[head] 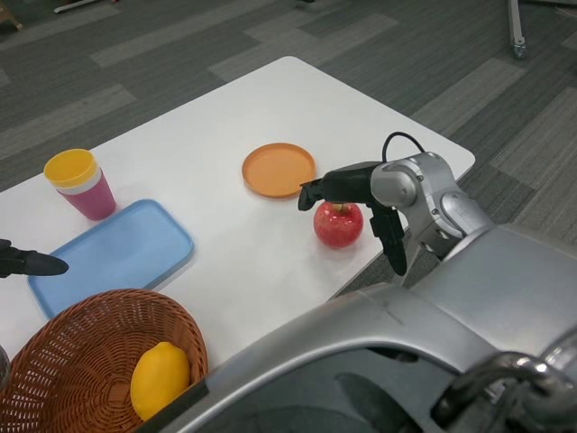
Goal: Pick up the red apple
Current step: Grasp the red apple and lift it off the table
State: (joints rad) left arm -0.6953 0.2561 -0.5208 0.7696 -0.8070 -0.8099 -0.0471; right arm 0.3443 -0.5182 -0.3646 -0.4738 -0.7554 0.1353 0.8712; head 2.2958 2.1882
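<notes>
We see the red apple (pixel 338 225) on the surface (pixel 225 135) near its right edge, our right hand (pixel 361 203) above it, fingers (pixel 315 191) apart, holding nothing. It looks firm, smooth (likely slippery); we'd wrap its widest middle.

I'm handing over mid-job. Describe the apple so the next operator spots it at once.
On the white table, look toward the right edge, just nearer than the flat orange plate. The red apple sits there under the fingers of the right hand, not yet gripped. It is the only round red fruit; the yellow lemon lies in the wicker basket.
</notes>
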